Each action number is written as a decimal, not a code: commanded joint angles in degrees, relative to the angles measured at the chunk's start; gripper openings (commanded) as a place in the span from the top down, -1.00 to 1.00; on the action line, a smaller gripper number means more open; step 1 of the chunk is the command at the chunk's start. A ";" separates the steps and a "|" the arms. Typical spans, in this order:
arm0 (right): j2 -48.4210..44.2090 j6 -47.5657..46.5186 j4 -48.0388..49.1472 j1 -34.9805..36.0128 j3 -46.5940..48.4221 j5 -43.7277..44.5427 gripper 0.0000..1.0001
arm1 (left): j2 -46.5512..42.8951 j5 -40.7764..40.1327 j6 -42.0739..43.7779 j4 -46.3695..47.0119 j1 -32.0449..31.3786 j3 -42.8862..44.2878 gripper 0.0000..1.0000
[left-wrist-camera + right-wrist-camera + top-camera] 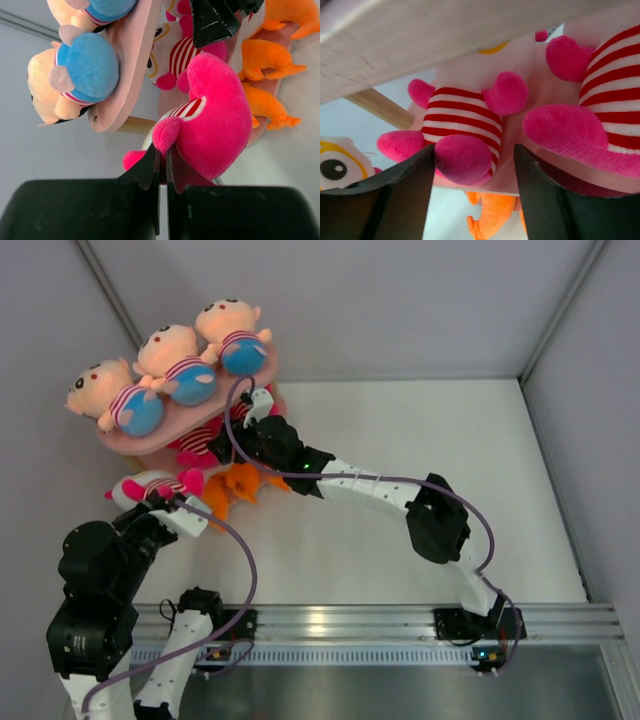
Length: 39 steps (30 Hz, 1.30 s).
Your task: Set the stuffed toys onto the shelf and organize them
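Observation:
The pink shelf stands at the back left. Three boy dolls in striped shirts and blue pants lie on its top board. My left gripper is shut on a pink limb of a white, pink and striped doll, held just in front of the shelf. My right gripper is open under the top board, its fingers either side of a pink foot of a striped doll on the middle board. A second striped doll lies to its right.
Orange plush animals sit on the lowest board, also in the left wrist view. A wooden post carries the boards. The right arm stretches across the table. Grey walls close in behind the shelf.

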 commanded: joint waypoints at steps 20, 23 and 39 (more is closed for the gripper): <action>-9.05 -1.68 6.71 -1.49 -9.00 10.15 1.00 | -8.88 4.03 7.37 29.95 -0.23 -21.50 1.00; -9.66 -2.12 6.18 -2.11 -8.73 9.97 1.00 | -9.24 3.85 8.34 33.30 -0.23 -23.79 1.00; -11.07 -2.65 5.83 -3.08 -10.31 8.65 1.00 | -16.80 4.20 13.17 36.37 -0.23 -39.88 1.00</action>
